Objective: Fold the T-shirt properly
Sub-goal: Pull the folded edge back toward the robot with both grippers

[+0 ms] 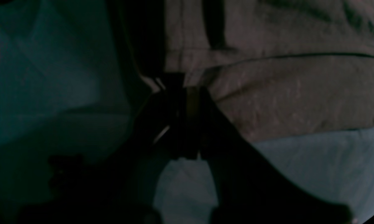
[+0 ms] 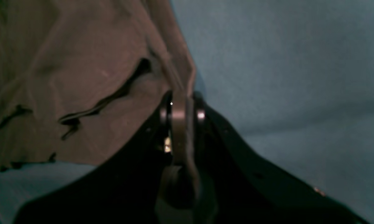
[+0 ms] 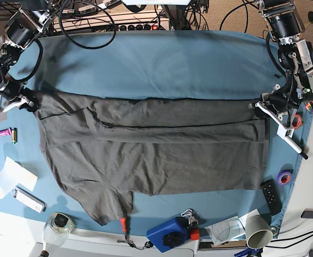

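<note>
The dark charcoal T-shirt (image 3: 151,150) lies spread on the blue-teal tablecloth (image 3: 156,64), its far edge folded over toward the middle. My right gripper (image 3: 30,103) is at the shirt's left edge and is shut on a pinch of its fabric (image 2: 180,93). My left gripper (image 3: 260,106) is at the shirt's right edge; the dark wrist view shows its jaws closed on the hem (image 1: 190,77). A sleeve (image 3: 111,206) hangs toward the front edge. The collar is hidden.
On the left lie a pink marker (image 3: 2,132), white paper (image 3: 9,176) and a white remote (image 3: 29,199). Along the front stand a glass jar (image 3: 59,225), a blue device (image 3: 173,235) and a paper cup (image 3: 258,230). A black remote (image 3: 271,197) and tape rolls (image 3: 285,177) lie right.
</note>
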### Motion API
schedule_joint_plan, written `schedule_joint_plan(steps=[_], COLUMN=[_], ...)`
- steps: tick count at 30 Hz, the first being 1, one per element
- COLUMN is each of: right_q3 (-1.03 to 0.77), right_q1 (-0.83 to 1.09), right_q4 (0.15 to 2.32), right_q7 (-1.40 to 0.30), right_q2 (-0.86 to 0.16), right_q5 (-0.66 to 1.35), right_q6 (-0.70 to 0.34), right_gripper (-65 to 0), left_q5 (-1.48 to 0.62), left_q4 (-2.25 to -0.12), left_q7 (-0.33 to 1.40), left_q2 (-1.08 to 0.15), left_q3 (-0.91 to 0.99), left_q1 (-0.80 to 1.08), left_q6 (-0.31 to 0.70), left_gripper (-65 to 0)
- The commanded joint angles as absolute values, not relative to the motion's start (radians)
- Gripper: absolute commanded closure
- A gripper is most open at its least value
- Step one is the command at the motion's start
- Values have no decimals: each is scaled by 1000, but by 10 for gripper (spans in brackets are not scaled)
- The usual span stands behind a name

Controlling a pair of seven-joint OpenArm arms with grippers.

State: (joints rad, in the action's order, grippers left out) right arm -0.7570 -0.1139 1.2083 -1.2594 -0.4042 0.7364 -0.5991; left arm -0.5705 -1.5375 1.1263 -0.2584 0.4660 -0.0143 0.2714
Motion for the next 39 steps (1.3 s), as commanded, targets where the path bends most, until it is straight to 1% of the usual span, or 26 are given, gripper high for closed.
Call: schedule_joint_plan(steps=[1,6,13,22,31,34,39], right_q3=[-761,-761,-761,-769,-840,-840,-848], right_q1=[-130,-130,-130,-120,36,87,154], right_q4=[1235,1238,1238,1246,1505,1513,1513], right_q7=[-1253,-1260,-1330,-1337,-1332,-1332,-1331], right_q2=[-432,-429,-432,-432,-432,-430,-429], right_q5=[739,702,707,709,717,716,718], right_q6=[-601,-598,-594,-594,-593,-588,-587], right_gripper=[0,0,0,0,0,0,0], left_q5=[-563,-563,-563,-585,-584,-584,-586], left_q4=[-1547,-1547,-1560,-1644,-1701,-1702,-1756], left_q7=[1160,1162,1190,1195,1191,1197,1196], left_q2=[-272,-272,-273,-286,-292,-311,-341], left_q3=[467,467,467,468,470,470,502], left_q1=[-17,-17,-7,91,123,145,237], left_q6=[276,276,279,289,290,290,289], left_gripper=[0,0,0,0,0,0,0])
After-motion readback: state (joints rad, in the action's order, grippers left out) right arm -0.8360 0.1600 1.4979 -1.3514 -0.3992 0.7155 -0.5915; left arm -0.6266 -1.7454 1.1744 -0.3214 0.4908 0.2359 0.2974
